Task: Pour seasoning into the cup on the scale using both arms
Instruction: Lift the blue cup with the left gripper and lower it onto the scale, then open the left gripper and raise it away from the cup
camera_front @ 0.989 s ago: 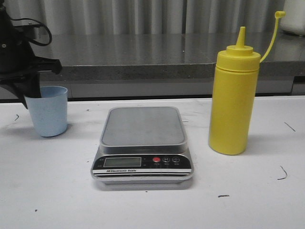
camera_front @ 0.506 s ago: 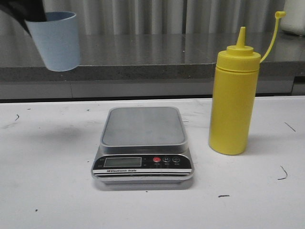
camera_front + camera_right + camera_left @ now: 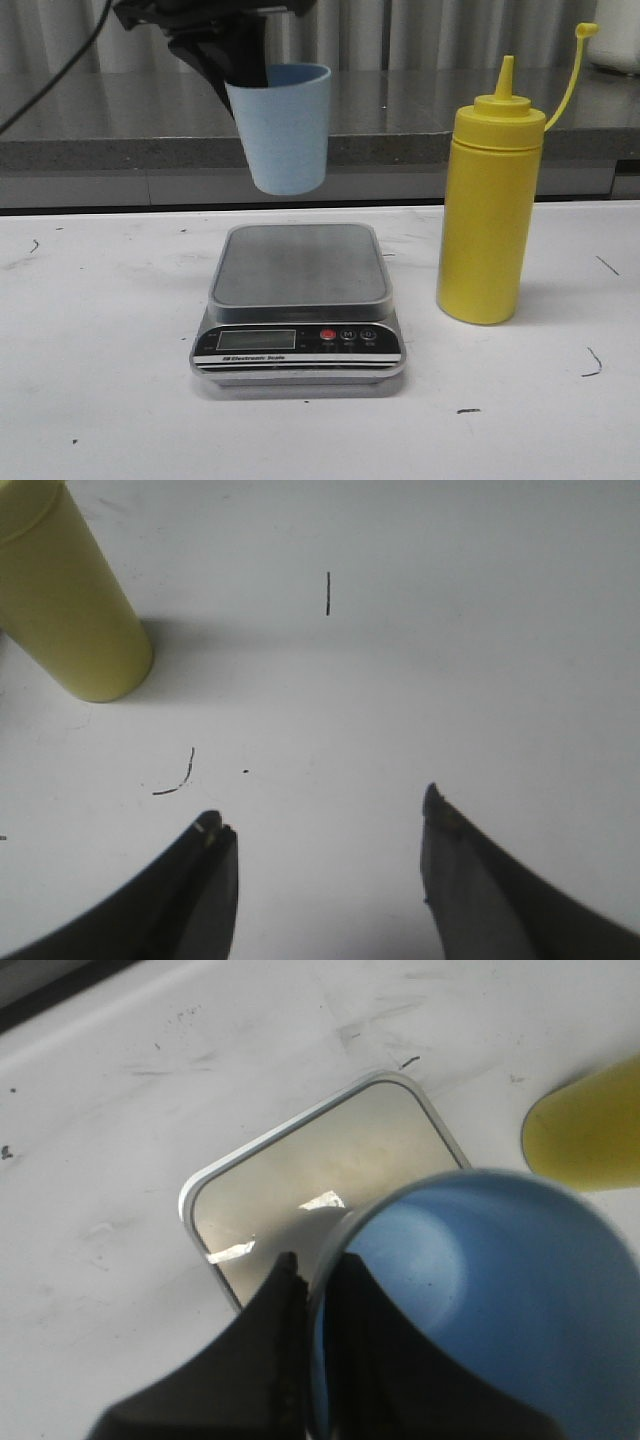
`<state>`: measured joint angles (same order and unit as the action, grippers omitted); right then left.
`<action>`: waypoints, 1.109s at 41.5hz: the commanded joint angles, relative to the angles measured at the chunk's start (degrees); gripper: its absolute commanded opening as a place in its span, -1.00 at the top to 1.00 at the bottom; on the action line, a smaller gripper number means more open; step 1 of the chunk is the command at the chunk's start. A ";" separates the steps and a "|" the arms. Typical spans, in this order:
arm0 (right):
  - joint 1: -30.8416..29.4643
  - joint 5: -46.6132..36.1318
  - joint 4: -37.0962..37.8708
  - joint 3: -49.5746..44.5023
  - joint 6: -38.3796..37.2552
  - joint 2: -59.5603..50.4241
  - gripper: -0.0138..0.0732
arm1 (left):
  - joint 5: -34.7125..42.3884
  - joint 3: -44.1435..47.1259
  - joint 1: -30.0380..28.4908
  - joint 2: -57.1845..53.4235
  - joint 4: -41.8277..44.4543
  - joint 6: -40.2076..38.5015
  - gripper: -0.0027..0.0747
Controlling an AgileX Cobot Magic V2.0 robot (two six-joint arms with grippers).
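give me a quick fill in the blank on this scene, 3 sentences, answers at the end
1. The left end effector holds the pale blue cup in the air above the ____.
2. The yellow bottle stands on the table to the ____ of the scale in the front view.
3. The right end effector is ____ and holds nothing.

Missing words: scale; right; open

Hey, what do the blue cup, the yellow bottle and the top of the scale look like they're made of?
Cup: likely matte plastic; pale blue, faintly speckled, thin rim. Bottle: likely soft plastic; opaque yellow with a dull sheen, moulded cone nozzle and thin strap. Scale platform: looks like brushed metal; grey and slightly reflective, with bright glints in the left wrist view.
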<state>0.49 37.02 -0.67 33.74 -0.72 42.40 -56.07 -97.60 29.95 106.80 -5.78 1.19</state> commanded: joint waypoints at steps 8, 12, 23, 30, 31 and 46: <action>-0.34 -2.89 0.67 2.01 0.72 0.05 -0.32 | 6.60 -2.41 0.58 2.22 -0.35 -1.86 0.98; -0.34 -2.89 0.67 2.01 0.72 0.05 -0.32 | 7.16 -2.41 0.58 3.27 -0.35 -2.00 0.98; -0.34 -2.89 0.67 2.01 0.72 0.05 -0.32 | 6.40 -2.41 0.58 4.95 -0.19 -2.00 0.98; -0.34 -2.89 0.67 2.01 0.72 0.05 -0.32 | 6.30 -2.41 0.58 5.04 -0.55 -2.00 0.85; -0.34 -2.89 0.67 2.01 0.72 0.05 -0.32 | 6.30 -2.41 0.58 5.04 -0.55 -2.00 0.78; -0.34 -2.89 0.67 2.01 0.72 0.05 -0.32 | 4.01 -2.41 0.58 1.40 -0.21 -1.90 -0.04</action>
<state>0.49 37.02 -0.67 33.74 -0.72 42.40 -52.21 -98.04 30.04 114.35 -5.79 0.00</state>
